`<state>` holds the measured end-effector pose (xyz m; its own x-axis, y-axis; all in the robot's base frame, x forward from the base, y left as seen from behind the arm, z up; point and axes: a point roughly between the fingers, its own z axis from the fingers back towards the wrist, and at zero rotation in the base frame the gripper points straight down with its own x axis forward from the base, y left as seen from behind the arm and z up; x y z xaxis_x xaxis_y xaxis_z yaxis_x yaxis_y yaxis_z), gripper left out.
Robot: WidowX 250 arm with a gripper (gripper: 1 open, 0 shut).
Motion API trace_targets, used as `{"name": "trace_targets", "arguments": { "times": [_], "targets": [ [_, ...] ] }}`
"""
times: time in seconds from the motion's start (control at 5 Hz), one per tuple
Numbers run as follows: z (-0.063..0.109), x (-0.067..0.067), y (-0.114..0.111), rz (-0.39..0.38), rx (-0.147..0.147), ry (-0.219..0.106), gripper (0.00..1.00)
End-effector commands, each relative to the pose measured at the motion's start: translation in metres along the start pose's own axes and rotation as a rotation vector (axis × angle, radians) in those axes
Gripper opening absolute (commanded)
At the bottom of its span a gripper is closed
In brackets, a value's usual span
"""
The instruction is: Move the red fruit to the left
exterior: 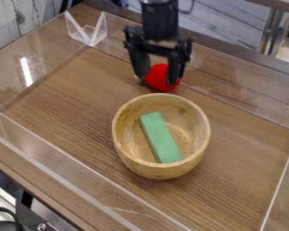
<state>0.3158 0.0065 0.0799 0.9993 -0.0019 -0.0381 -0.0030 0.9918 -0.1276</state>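
Note:
The red fruit (165,78) lies on the wooden table just beyond the bowl, partly hidden by my gripper. My gripper (157,65) hangs straight over it, open, with one dark finger (135,63) to the fruit's left and the other to its right. Whether the fingers touch the fruit I cannot tell. Its green stem is hidden.
A wooden bowl (191,150) sits near the table's middle with a green rectangular block (159,137) lying in it. Clear plastic walls (83,30) border the table on the left and at the back. A grey panel stands behind the table.

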Motion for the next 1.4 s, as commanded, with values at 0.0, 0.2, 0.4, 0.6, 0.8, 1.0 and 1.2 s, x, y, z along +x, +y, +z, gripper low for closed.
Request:
{"name": "trace_targets", "arguments": {
  "times": [0.0, 0.2, 0.4, 0.6, 0.8, 1.0, 1.2],
  "targets": [
    [0.004, 0.026, -0.014, -0.048, 0.030, -0.097, 1.00],
    [0.004, 0.030, 0.009, -0.029, 0.062, -0.144, 1.00],
    [0.005, 0.032, 0.029, 0.017, 0.088, -0.178, 1.00],
    [0.010, 0.042, 0.035, -0.016, 0.107, -0.201, 1.00],
    [0.012, 0.052, 0.031, -0.041, 0.110, -0.205, 1.00],
    [0.000, 0.057, 0.041, -0.083, 0.110, -0.197, 1.00],
    [-0.010, 0.061, 0.048, -0.113, 0.110, -0.197, 1.00]
  ]
}}
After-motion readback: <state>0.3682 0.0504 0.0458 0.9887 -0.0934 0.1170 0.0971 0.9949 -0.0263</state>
